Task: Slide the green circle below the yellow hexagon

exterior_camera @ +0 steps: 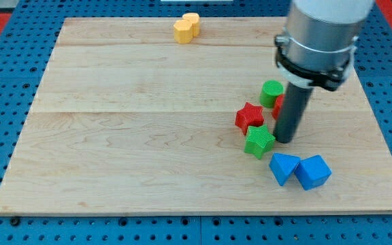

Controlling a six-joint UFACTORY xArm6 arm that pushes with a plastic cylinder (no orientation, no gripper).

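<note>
Tip (284, 140) just right of green star, perhaps touching

My rod is dark grey down to my tip (285, 141), under a silver collar with a black band. The board (128, 129) is pale wood grain on a blue pegboard. The blocks are a green circle (271, 92), a ribbed green star (258, 141), a red star (249, 117), another red block partly hidden behind my rod, a yellow hexagon (183, 30) at upper centre and two blue blocks (299, 170) at lower right.
</note>
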